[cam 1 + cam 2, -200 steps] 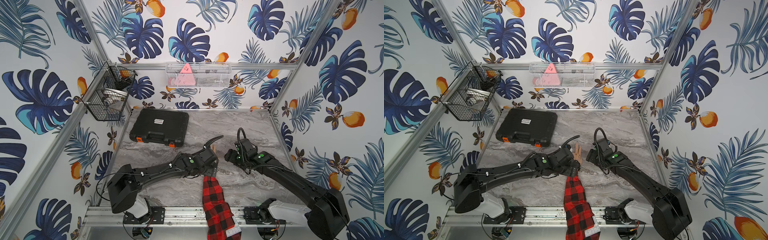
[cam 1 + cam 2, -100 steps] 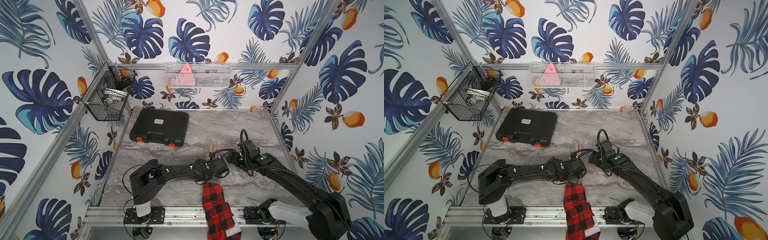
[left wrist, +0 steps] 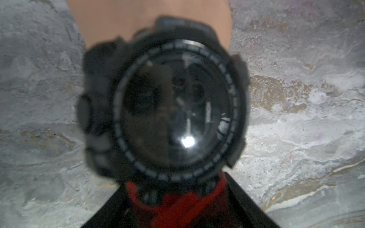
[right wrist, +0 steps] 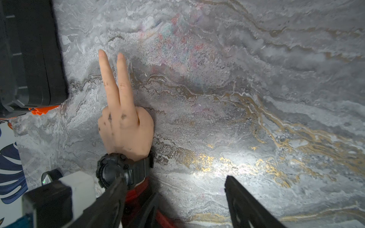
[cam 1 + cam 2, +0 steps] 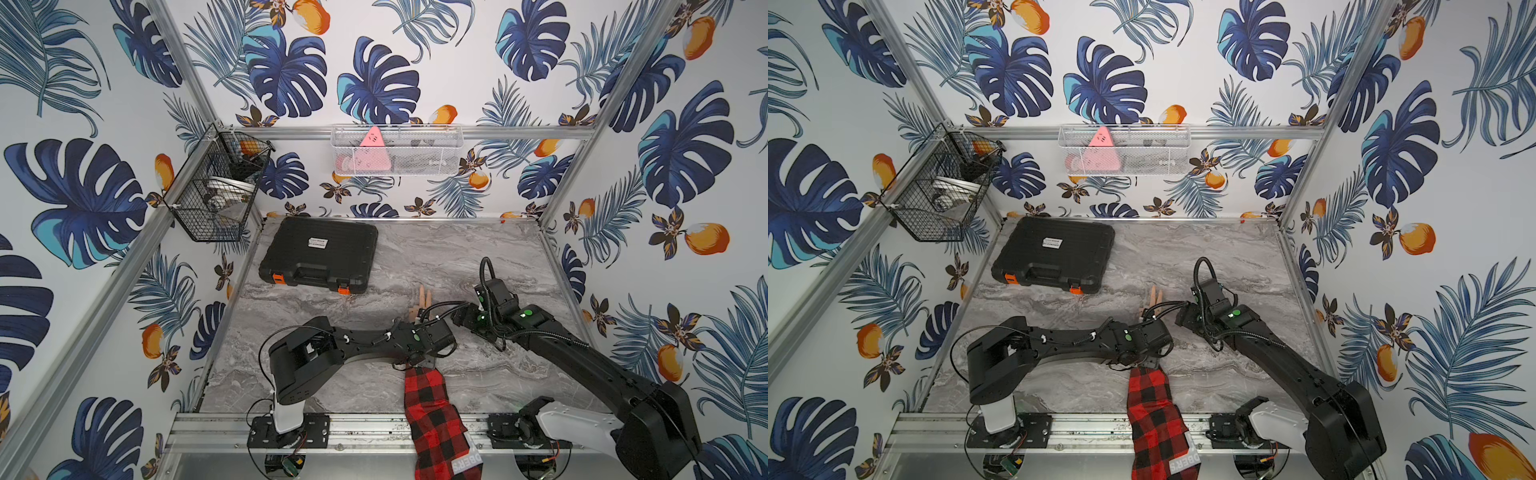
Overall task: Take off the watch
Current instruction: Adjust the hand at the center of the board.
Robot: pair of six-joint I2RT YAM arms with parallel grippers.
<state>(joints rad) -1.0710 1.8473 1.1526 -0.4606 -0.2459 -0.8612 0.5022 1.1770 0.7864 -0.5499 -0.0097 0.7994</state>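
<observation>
Overhead, working left to right, with the dummy hand (image 5: 423, 298) as the fixed mark. It lies on the grey marbled table (image 5: 457, 257), two fingers straight out toward the back wall, the rest folded.

Far left of the hand, above table level: black wire basket (image 5: 195, 212) hung on the corner post. Contents unclear.

Left of the hand and farther back: black case (image 5: 320, 253) with orange latches, lying flat, lid shut. Well apart from the hand.

Left arm (image 5: 365, 338) reaches in from the left of the hand and ends right over its wrist, so both top views have the wrist covered. Left gripper (image 3: 175, 182) points down at the wrist; its camera looks straight onto the watch (image 3: 173, 110). The watch is strapped round the wrist of the hand, dial up, chunky round black case, picture blurred. The two dark fingers (image 3: 241, 203) flank the red cuff on the sleeve side of the watch. Pressing the cuff or only beside it: cannot tell.

Behind the hand, on the back wall: white wire basket (image 5: 436, 162) with a pink triangle (image 5: 372, 145) in it.

From the wrist of the hand toward the front rail: red-and-black checked sleeve (image 5: 432, 411), its end hanging over the rail.

Right arm (image 5: 582, 353) comes in from the right of the hand. Right gripper (image 4: 174, 178) is held up above the table beside the wrist, jaws wide apart, nothing clamped. In its own camera one fingertip overlaps the watch case, contact uncertain. The other is over bare table to the right of the hand.
</observation>
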